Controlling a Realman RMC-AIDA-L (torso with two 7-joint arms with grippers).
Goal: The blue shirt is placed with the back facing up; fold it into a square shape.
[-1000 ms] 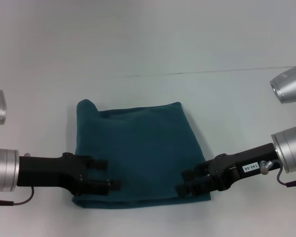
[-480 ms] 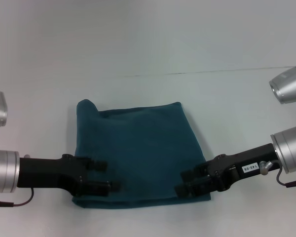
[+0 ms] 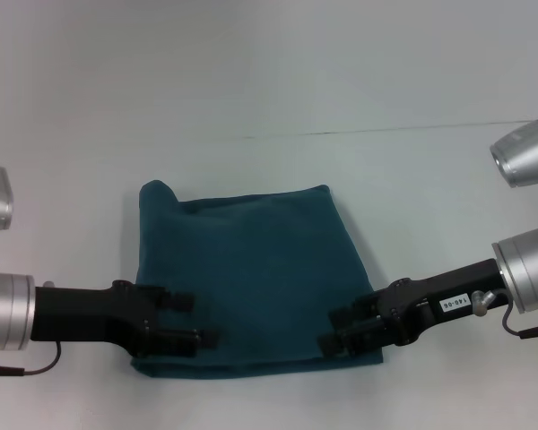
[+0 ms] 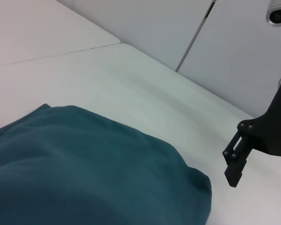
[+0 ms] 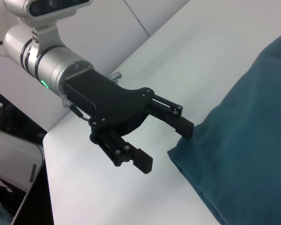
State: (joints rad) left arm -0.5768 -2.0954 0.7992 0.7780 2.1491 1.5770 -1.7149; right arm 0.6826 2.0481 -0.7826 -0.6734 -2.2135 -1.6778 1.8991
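Note:
The blue shirt (image 3: 247, 278) lies folded into a rough rectangle in the middle of the white table; it also shows in the left wrist view (image 4: 79, 173) and the right wrist view (image 5: 253, 140). My left gripper (image 3: 197, 321) is open over the shirt's near left corner, nothing between its fingers. From the right wrist view, the left gripper (image 5: 166, 145) stands at the fabric's edge, one finger (image 5: 186, 127) close to the cloth. My right gripper (image 3: 330, 330) is open over the near right corner, holding nothing. One of its fingers (image 4: 234, 161) shows in the left wrist view, beyond the shirt's corner.
The white table (image 3: 269, 90) stretches around the shirt, and a thin seam (image 3: 386, 130) runs across it beyond the shirt. Silver arm segments sit at the left (image 3: 0, 309) and right (image 3: 529, 269) edges of the head view.
My left gripper has stayed in place. The right gripper and the shirt have barely moved.

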